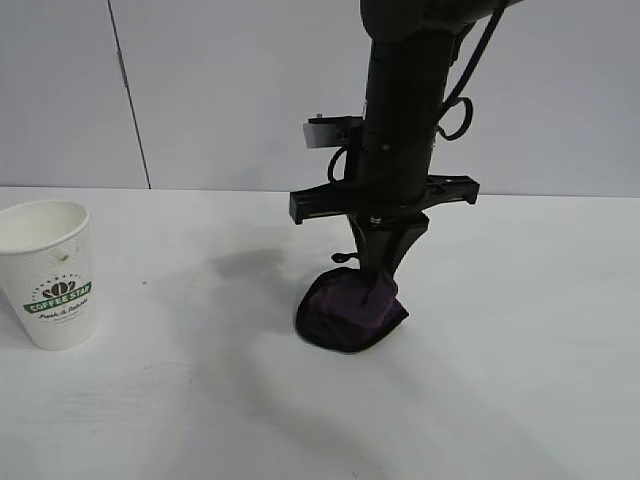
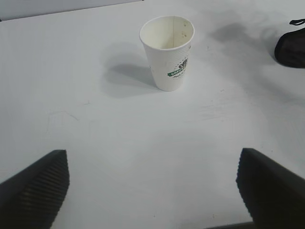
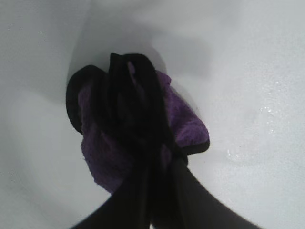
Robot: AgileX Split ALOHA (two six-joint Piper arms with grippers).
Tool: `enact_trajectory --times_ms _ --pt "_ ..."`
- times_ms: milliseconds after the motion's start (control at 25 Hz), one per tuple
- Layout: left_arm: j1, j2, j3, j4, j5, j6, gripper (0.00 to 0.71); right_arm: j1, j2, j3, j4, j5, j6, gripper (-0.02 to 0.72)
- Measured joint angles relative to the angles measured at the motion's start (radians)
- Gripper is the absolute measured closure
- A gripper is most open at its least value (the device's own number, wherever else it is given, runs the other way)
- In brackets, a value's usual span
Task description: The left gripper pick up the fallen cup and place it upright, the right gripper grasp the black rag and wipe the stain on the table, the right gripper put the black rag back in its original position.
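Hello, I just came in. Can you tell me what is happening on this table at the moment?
The right claw points straight down onto the black rag, which lies bunched on the white table; its fingers are buried in the folds, so a grip cannot be confirmed. The cup stands upright near the table's left side, apart from the rag. The left claw is open, back from the cup, holding nothing. No stain is visible.
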Motion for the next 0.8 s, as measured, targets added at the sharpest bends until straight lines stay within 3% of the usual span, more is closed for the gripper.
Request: enact_trajectory --times_ms 80,200,520,800 --pt "0.000 0.000 0.000 -0.001 0.000 0.000 0.023 0.000 0.000 0.000 0.000 0.000 0.008 0.365" --pt "0.000 0.000 0.000 -0.001 0.000 0.000 0.023 0.000 0.000 0.000 -0.001 0.000 0.026 0.237" --pt "0.000 0.000 0.000 -0.001 0.000 0.000 0.023 0.000 -0.021 0.000 -0.024 0.002 0.057 0.204" --pt "0.000 0.000 0.000 -0.001 0.000 0.000 0.023 -0.063 -0.157 0.000 -0.258 0.092 0.167 0.204"
